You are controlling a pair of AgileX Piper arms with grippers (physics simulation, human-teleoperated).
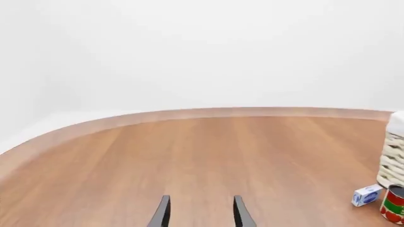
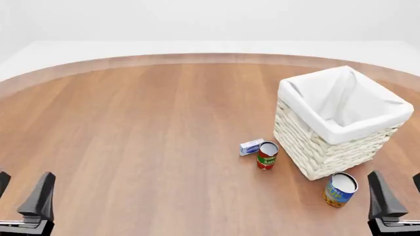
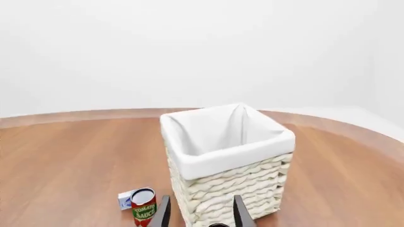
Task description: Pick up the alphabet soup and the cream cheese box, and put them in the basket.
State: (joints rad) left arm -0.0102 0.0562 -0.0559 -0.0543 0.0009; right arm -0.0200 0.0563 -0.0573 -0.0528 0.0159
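The alphabet soup (image 2: 340, 190), a short yellow-orange and blue can with a pale top, stands upright by the near corner of the basket (image 2: 328, 147). The cream cheese box (image 2: 251, 146), small and white with blue print, lies left of the basket beside a red and green can. My right gripper (image 2: 399, 189) stands open just right of the soup, holding nothing. My left gripper (image 2: 23, 189) is open at the near left, far from everything. The left wrist view shows the box (image 1: 366, 195) and the basket's wall (image 1: 392, 161). The right wrist view shows the basket (image 3: 227, 184) and the box (image 3: 126, 200).
A slim red and green can (image 2: 266, 155) stands upright between the cream cheese box and the basket, close to both; it shows too in the wrist views (image 1: 393, 204) (image 3: 144, 207). The round wooden table (image 2: 131, 123) curves away at the far edge.
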